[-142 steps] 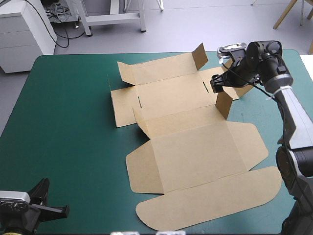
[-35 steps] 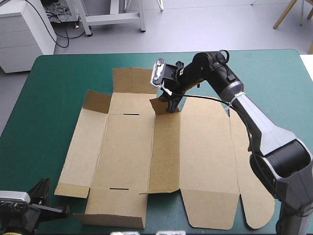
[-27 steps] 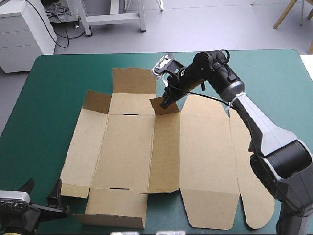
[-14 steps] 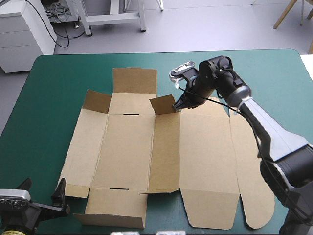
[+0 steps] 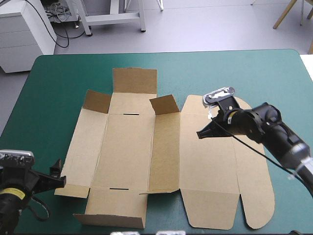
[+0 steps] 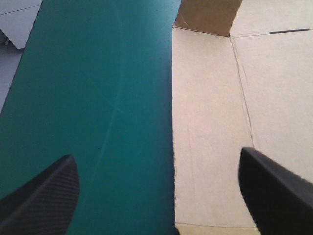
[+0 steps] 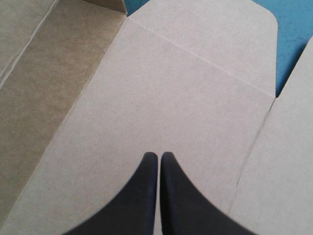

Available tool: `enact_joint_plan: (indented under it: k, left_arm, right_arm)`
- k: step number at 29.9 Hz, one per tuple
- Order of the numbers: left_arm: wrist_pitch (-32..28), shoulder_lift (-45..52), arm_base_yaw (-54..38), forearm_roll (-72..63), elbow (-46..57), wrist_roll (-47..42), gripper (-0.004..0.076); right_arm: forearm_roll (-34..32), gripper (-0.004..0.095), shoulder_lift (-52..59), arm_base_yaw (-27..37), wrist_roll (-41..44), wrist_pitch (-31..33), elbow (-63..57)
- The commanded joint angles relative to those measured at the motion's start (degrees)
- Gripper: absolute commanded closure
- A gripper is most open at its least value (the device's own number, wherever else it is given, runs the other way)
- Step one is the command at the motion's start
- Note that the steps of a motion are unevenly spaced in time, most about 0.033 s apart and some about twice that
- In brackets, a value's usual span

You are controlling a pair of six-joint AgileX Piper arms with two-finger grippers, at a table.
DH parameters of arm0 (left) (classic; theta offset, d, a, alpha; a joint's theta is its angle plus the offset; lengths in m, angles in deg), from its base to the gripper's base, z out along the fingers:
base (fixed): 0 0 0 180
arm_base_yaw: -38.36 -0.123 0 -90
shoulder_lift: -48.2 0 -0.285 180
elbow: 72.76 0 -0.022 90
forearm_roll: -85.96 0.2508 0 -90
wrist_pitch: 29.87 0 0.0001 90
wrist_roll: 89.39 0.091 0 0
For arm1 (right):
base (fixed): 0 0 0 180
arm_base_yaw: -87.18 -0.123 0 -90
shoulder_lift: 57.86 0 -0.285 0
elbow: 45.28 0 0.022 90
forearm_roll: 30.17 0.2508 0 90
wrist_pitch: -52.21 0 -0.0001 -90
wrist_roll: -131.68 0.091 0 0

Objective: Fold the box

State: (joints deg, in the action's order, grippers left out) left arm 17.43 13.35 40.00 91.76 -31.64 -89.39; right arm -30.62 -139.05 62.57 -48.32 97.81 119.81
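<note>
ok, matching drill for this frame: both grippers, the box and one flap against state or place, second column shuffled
1. left gripper
2. right gripper
3. box
4. far flap of the narrow middle panel

A. shut, over the wide right panel
B. open, the sheet's left edge ahead between its fingers
C. tilted up off the table
D. spread mostly flat on the teal-green cover

Pairs: 1-B, 2-A, 3-D, 4-C
</note>
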Motion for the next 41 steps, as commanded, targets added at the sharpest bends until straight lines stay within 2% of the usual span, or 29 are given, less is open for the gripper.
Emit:
enact_joint_plan:
  k: [1,3,5,16,19,22,28,35,41]
  left_arm:
    - [0.4,-7.3,0.4,1.8,-6.9,0.0,0.0094]
    - [4.2,-11.5,0.4,1.8,-10.2,0.0,0.0094]
    - [5.3,-14.8,0.4,1.5,-12.4,0.0,0.0094]
    - [4.1,-26.2,0.3,-2.7,-13.7,0.0,0.0094]
    - [5.1,-28.8,-2.5,-5.8,-13.7,0.0,0.0094]
    - [6.0,-32.2,-9.0,-13.8,-13.7,5.5,0.0094]
    - [10.9,-41.0,-24.3,-35.1,-13.7,25.2,0.0094]
    - [15.2,-50.8,-27.6,-39.4,-13.7,32.6,0.0094]
    - [16.8,-53.3,-27.5,-44.7,-13.7,36.2,0.0094]
  right_arm:
    - [-0.8,0.0912,8.0,0.4,1.7,-8.3,-5.2]
    - [-1.6,0.0924,11.1,0.4,2.2,-9.7,-8.1]
    - [-2.3,0.0927,14.0,0.4,2.6,-10.2,-10.8]
    - [-3.9,0.0927,28.3,0.4,2.7,-12.1,-20.7]
    - [-4.0,0.0927,32.3,0.4,2.7,-12.2,-22.3]
    - [-4.0,0.0927,35.7,0.4,2.7,-11.4,-23.8]
    - [-4.1,0.0927,42.2,0.4,2.7,-9.1,-24.9]
    - [-5.1,0.0927,48.0,0.4,2.7,-6.3,-25.2]
    - [-6.1,0.0927,50.9,0.4,2.4,-4.7,-25.2]
